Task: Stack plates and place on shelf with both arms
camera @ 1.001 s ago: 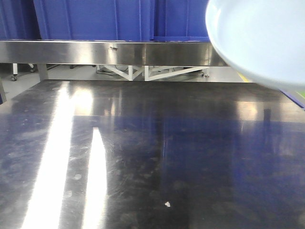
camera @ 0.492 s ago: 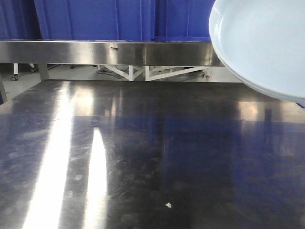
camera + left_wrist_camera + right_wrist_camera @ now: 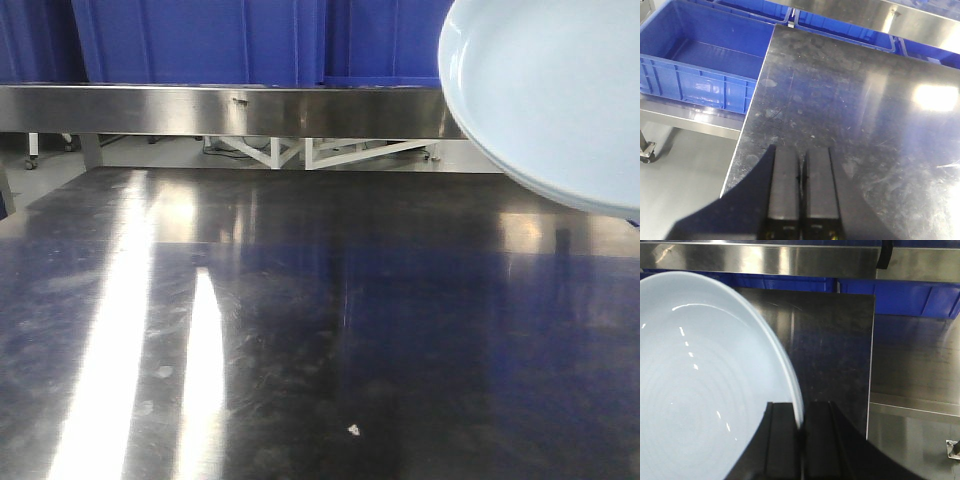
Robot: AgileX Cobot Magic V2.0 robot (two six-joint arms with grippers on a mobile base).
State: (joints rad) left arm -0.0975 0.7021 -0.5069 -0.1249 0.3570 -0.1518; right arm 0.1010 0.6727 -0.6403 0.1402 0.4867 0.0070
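The plates (image 3: 550, 90) are up in the air on the right side, high over the desk (image 3: 300, 330) and not touching it. They hang tilted, with the hollow side turned to the front view. Along the low edge I can see two rims, one right under the other, so it looks like both plates are together.

The right tool (image 3: 801, 427) is pinching the plates by the rim only. The left tool (image 3: 802, 165) has its two fingers pressed together with nothing between them. It hangs over the left part of the desk, near the edge, beside a blue box (image 3: 700, 65).

Here is what could go wrong. The plates are big and shiny, and just one tool holds them at one small spot on the edge. They could swing, or slip out and fall on the desk. If only one rim is really in the pinch, the other plate could slide off, because they are tilted. I cannot tell if both rims are caught. The long steel shelf (image 3: 200, 110) at the back has blue boxes (image 3: 200, 40) on it, so the plates could bump those on the way. The left tool is far from the plates and gives no help yet.

A second ago the plates sat a bit differently in the front view. The left rim was a little more to the left and less of the hollow side showed. Since half a second ago they have hardly moved at all.
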